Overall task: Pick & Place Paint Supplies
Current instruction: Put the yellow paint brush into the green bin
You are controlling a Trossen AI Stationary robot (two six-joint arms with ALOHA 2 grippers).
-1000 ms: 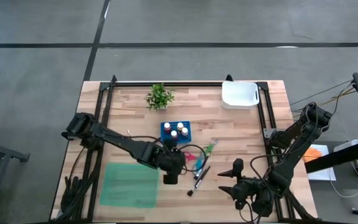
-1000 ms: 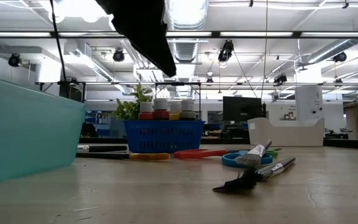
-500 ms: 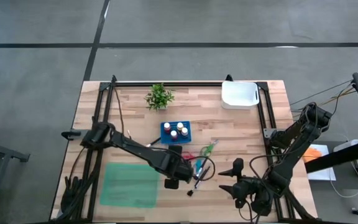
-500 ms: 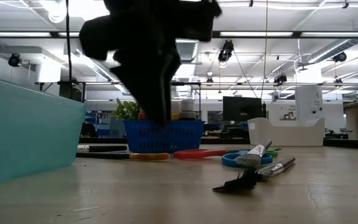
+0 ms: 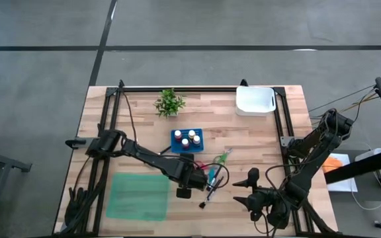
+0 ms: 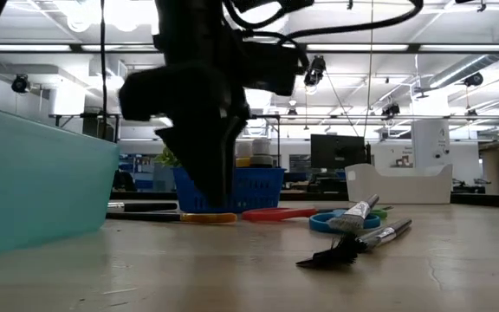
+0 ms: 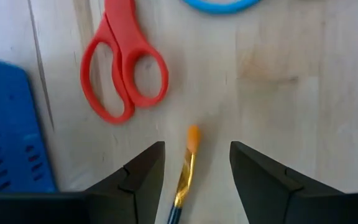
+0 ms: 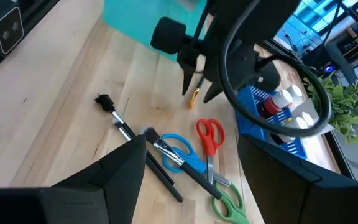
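Note:
My left gripper (image 7: 197,145) points down close above the table, open, one finger on each side of a thin brush with an orange tip (image 7: 190,144) that lies flat on the wood; a gap shows on both sides. Red scissors (image 7: 124,74) lie just beyond it. Blue scissors (image 8: 180,151), green scissors (image 8: 230,200) and dark brushes (image 8: 122,126) lie flat nearby. Paint bottles (image 5: 186,138) stand in a blue basket (image 6: 229,190). My right gripper (image 5: 243,188) waits open near the front right of the table.
A teal tray (image 5: 137,196) lies at the near left, beside the left arm. A white bin (image 5: 254,100) stands at the far right and a small green plant (image 5: 170,102) at the far middle. Bare wood shows between the scissors and the white bin.
My left gripper has come down toward the table and a little toward its right edge, tipping to point more steeply down. It now stands over the orange-tipped brush. Its fingers have kept the same gap.

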